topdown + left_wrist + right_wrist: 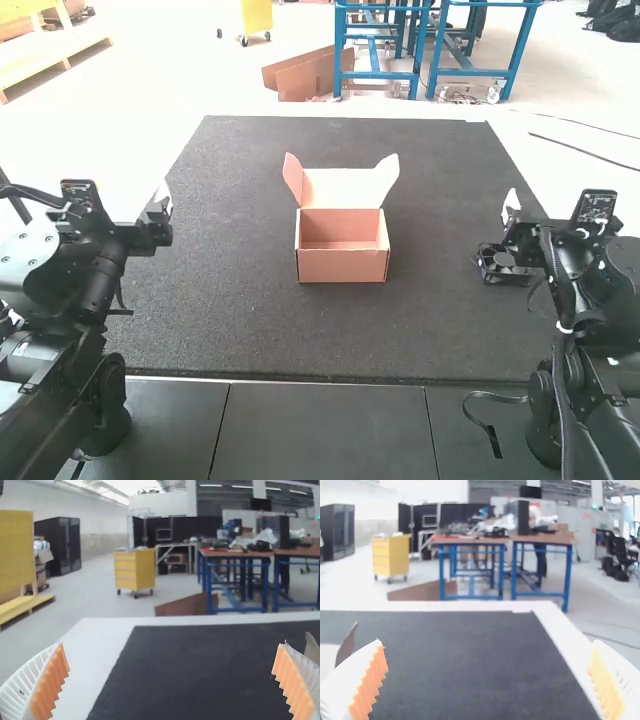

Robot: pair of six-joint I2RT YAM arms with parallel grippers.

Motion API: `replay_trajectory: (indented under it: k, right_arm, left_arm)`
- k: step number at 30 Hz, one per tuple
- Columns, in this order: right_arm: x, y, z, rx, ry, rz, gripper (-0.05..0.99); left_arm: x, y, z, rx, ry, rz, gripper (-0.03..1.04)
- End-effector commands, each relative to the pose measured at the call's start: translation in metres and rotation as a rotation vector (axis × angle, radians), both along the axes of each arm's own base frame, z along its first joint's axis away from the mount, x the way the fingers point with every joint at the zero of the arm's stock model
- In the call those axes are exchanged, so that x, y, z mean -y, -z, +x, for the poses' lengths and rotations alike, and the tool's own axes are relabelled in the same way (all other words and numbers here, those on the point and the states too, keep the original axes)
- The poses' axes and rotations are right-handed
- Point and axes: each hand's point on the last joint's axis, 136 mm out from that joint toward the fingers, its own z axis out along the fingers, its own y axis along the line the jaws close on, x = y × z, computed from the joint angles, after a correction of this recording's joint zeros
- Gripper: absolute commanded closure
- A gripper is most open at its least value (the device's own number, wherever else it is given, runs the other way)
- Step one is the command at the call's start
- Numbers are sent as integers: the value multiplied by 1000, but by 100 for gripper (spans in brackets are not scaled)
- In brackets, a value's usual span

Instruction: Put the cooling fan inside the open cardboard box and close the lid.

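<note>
We see one dark mat covering a pale worktop. At the mat's left edge hangs the left tool, its ribbed fingers wide apart. One cardboard box stands mid-mat, open, its lid raised at the back. One black cooling fan lies on the mat at the far right, just beside the right tool, whose fingers are likewise spread.
</note>
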Motion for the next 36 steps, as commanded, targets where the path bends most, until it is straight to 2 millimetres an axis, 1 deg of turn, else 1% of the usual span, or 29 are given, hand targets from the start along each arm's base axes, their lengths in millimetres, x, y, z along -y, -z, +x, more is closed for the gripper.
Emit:
replay_trajectory:
  k: [1, 6, 8, 10, 12, 14, 16, 18, 20, 21, 23, 25, 26, 30, 32, 34, 36]
  right_arm:
    - [2, -18, -4, 47, 7, 5, 2]
    - [2, -51, -10, 81, 7, 5, 2]
    - [5, -58, -8, 53, 24, 9, 2]
    - [8, -68, -5, 49, 40, 11, 2]
    - [8, -80, -3, 45, 43, 12, 2]
    - [9, -87, 0, 13, 46, 12, 2]
    - [12, -100, 3, 9, 63, 17, 2]
    - [15, -112, 9, -20, 80, 17, 2]
    - [19, -129, 17, -34, 103, 22, 2]
    - [20, -135, 22, -54, 107, 22, 2]
    - [22, -142, 33, -104, 123, 23, 2]
    - [24, -147, 41, -157, 133, 30, 2]
    - [26, -149, 45, -178, 141, 33, 2]
    - [30, -141, 58, -324, 166, 25, 2]
    - [33, -132, 64, -397, 181, 14, 2]
    - [34, -132, 68, -438, 181, 4, 2]
    - [33, -136, 69, -449, 176, 2, 2]
  left_arm:
    - [8, -24, -6, 47, 41, 16, 5]
    - [8, -44, -7, 42, 43, 16, 5]
    - [8, -53, -5, 33, 43, 17, 4]
    - [9, -59, 0, 9, 46, 20, 4]
    - [9, -70, 5, -2, 45, 20, 4]
    - [10, -78, 12, -24, 46, 22, 4]
    - [16, -81, 18, -72, 75, 31, 4]
    - [18, -87, 24, -105, 88, 35, 4]
    - [20, -92, 32, -148, 91, 38, 4]
    - [20, -97, 36, -159, 92, 39, 4]
    - [21, -107, 45, -180, 92, 40, 4]
    - [21, -116, 55, -220, 89, 42, 4]
    - [21, -116, 60, -255, 88, 43, 4]
    - [26, -121, 74, -370, 103, 47, 4]
    - [26, -125, 76, -392, 103, 48, 4]
    - [27, -130, 75, -393, 108, 48, 4]
    - [27, -130, 75, -401, 108, 49, 4]
